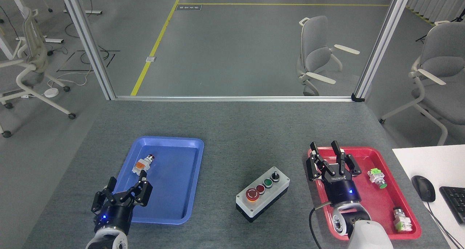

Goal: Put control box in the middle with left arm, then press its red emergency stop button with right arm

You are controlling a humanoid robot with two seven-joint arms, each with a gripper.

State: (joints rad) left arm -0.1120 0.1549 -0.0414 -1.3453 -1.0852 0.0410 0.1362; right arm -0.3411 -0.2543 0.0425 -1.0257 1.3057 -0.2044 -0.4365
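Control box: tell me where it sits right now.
In the head view the control box rests on the bare grey tabletop between the blue tray and the red tray, nearer the red one, touched by neither gripper.

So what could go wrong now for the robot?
1. The right gripper hangs open over the red plastic tray, close to the small green-capped switch. A careless swing might knock that switch.
2. The left gripper sits open over the blue plastic tray, its jaws near the little orange-bodied switch, which it might bump.
3. The grey oblong control box lies loose on the grey felt tabletop, so a nudge could slide it.
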